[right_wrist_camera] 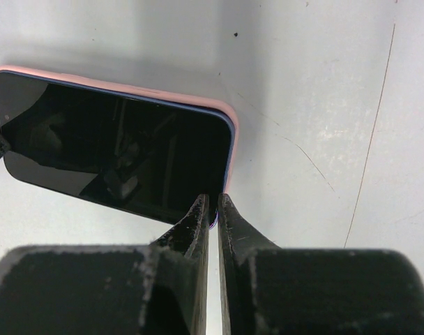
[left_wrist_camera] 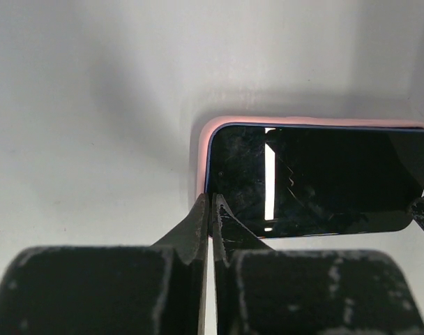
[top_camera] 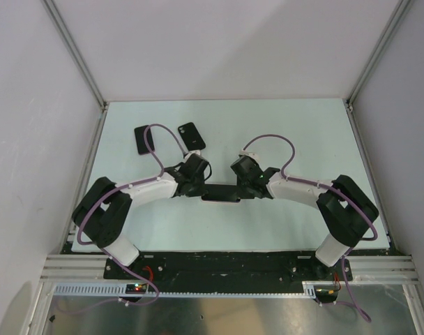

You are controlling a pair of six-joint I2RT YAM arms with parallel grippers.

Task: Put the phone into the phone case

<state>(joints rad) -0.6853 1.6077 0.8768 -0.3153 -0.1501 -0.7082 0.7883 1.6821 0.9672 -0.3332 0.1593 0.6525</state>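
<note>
Phone [top_camera: 221,195] seated in pink case [left_wrist_camera: 202,150], screen up, long axis left–right across my counter [top_camera: 303,132].
Left pincer [left_wrist_camera: 211,204] and right pincer [right_wrist_camera: 213,204] both closed, tips at opposite ends.

Phone [left_wrist_camera: 316,181] lies in phone case [left_wrist_camera: 201,150] on the table [left_wrist_camera: 93,139].

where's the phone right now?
The phone lies screen-up at the centre of the top view, left gripper at its left end, right gripper at its right, pink case along its far edge.
</note>
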